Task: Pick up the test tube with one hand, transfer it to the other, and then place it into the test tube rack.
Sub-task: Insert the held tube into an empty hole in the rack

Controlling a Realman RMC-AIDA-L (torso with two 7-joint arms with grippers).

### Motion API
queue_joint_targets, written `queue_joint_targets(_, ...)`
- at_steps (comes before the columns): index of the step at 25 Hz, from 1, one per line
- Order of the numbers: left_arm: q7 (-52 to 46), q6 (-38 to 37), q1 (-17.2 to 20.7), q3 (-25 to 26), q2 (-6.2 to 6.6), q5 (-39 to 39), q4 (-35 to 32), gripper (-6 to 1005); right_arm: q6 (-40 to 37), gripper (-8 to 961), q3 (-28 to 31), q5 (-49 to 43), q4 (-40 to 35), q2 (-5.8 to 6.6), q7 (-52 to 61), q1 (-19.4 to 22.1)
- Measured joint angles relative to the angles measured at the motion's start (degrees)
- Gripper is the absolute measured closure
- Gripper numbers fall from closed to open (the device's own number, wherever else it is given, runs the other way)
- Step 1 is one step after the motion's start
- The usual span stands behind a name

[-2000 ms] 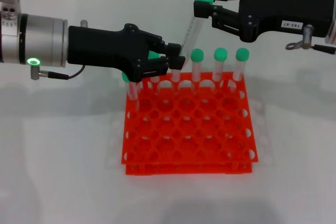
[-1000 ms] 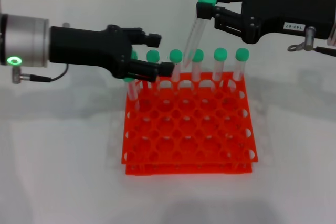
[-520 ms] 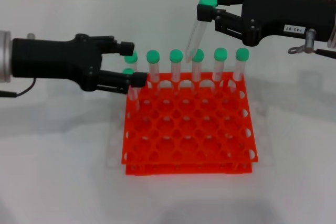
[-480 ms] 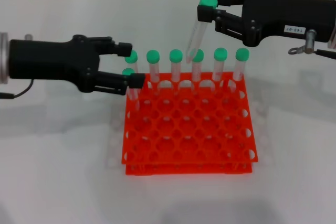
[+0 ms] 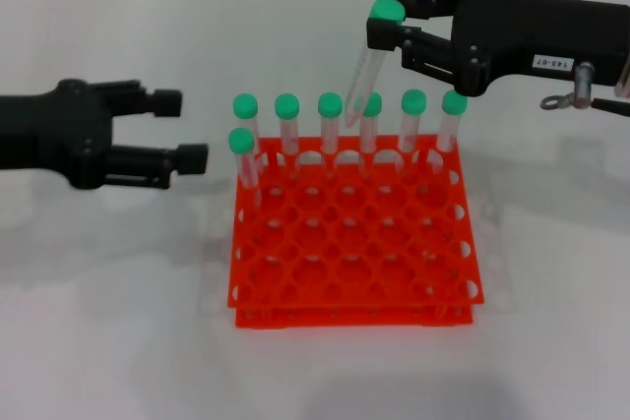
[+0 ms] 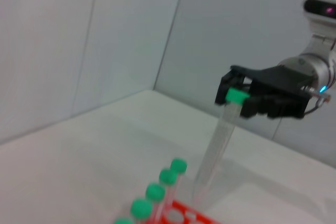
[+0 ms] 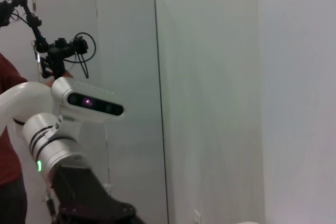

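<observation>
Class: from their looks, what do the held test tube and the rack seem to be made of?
Test tube: likely clear plastic, since the background shows through it, with an opaque green cap. Test tube rack: seemingly moulded plastic, uniformly bright orange-red and slightly glossy, with a grid of round holes.

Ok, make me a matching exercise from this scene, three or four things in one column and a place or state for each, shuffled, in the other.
Things:
1. left gripper
2. right gripper
3. test tube
4. rack

States:
A. tilted, in the air over the back row
B. orange-red, on the table, seven capped tubes standing in it
C. open, empty, left of the rack
D. shut on a green cap

Pairs: 1-C, 2-D, 3-A, 4-B
</observation>
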State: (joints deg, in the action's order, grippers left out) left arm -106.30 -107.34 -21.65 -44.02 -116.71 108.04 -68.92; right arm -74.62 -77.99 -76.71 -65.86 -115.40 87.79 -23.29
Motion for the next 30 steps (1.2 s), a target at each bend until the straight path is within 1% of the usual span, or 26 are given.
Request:
queue_joint_targets(5,-4.3,-1.0,3.5,0.1,0.77,2.9,-3.8,106,-0.5,687,-0.4,0.4,0.3,0.0,0.0,0.1)
queue_joint_targets(10,-5.9,-2.5,5.6,0.2,1.33,8.5,-5.9,106,-0.6,687,-1.6,1.3,0.6,0.0,-0.4,0.5)
queue_joint_targets(14,-5.2,-2.6,6.3,0.9,1.81,11.5,-5.8,107,-0.5,687,-2.1,1.4,0.9,0.0,-0.5,1.0)
queue_joint_targets(20,-2.5,-2.4,7.8,2.1,1.98,13.8,-5.6,107,-0.3,687,-2.8,2.0,2.0,0.0,-0.5,1.0)
queue_joint_targets(26,-0.6,-2.2,7.6,2.6,1.73,17.6,-5.0,107,0.9,687,-4.5,2.5,3.0,-0.1,-0.7,0.4)
queue_joint_targets(30,0.7,-1.9,7.2,2.6,1.9,18.0,-4.1,107,3.0,687,-6.1,2.7,3.6,-0.18,-1.4,0.1)
